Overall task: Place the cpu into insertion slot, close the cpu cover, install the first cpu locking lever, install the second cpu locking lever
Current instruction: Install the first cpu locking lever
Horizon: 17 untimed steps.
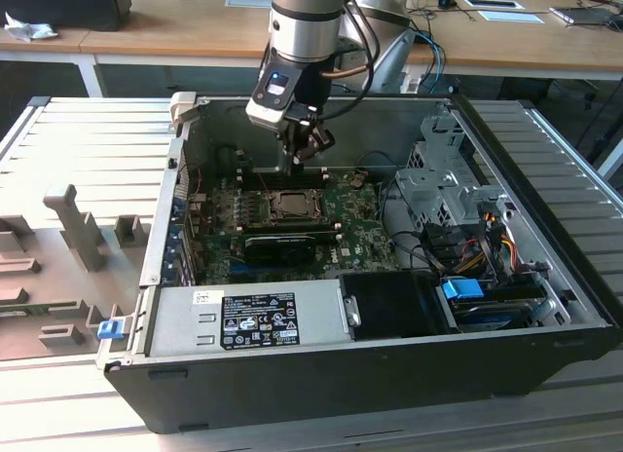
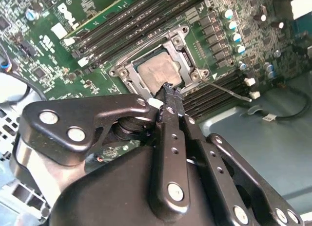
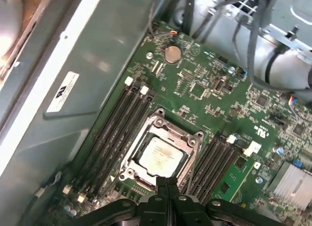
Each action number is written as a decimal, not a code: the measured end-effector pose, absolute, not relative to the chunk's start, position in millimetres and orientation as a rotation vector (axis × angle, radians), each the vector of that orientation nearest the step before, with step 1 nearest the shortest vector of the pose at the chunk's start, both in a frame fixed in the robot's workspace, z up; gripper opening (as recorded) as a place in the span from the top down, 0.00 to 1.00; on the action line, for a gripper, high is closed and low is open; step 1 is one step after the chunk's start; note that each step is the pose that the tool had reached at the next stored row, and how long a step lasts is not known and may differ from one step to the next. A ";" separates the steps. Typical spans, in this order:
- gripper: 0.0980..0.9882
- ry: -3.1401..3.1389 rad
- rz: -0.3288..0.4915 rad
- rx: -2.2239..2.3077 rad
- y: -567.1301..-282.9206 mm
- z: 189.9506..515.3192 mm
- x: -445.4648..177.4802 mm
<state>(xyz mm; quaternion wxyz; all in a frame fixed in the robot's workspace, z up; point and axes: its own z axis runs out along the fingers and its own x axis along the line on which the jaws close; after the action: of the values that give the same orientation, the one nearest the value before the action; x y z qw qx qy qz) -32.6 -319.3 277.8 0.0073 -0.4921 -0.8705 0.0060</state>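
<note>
In the exterior view you see the gripper (image 1: 310, 152) hanging inside the open computer case (image 1: 341, 384), just above the socket (image 1: 292, 206) on the green board (image 1: 360, 228). The case lies on a slatted metal surface (image 1: 58, 150).

In the second wrist view your gripper (image 2: 168, 91) is clenched, its two fingers pressed together with nothing between them. Its tip sits over the near edge of the socket. The chip (image 2: 158, 70) lies flat in the socket. Its pale top shows through the window of the cover (image 2: 130, 70), which lies down around it. A thin lever (image 2: 226, 89) juts out from one corner of the socket over the memory slots (image 2: 204, 97) on that side.

In the first wrist view the chip (image 3: 161, 155) sits square inside the cover (image 3: 175, 132), with long memory slots (image 3: 114, 133) on either side. The gripper (image 3: 167, 184), fingers together, is just beside the socket's edge.
</note>
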 end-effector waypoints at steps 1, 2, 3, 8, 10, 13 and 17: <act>0.99 -2.731 0.019 -1.524 -319.3 277.8 -32.6; 0.99 -2.740 0.019 -1.506 -319.3 277.8 -32.6; 0.99 -2.750 0.019 -1.489 -319.3 277.8 -32.6; 0.99 -2.807 0.020 -1.379 -319.3 277.8 -32.6; 0.99 -2.833 0.020 -1.326 -319.3 277.8 -32.6; 0.99 -2.870 0.021 -1.244 -319.3 277.8 -32.7; 0.99 -2.933 0.022 -1.089 -319.3 277.6 -32.7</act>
<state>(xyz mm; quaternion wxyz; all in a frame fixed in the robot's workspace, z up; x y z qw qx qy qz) -32.7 -319.3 277.6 0.0063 -0.3480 -0.9374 0.0070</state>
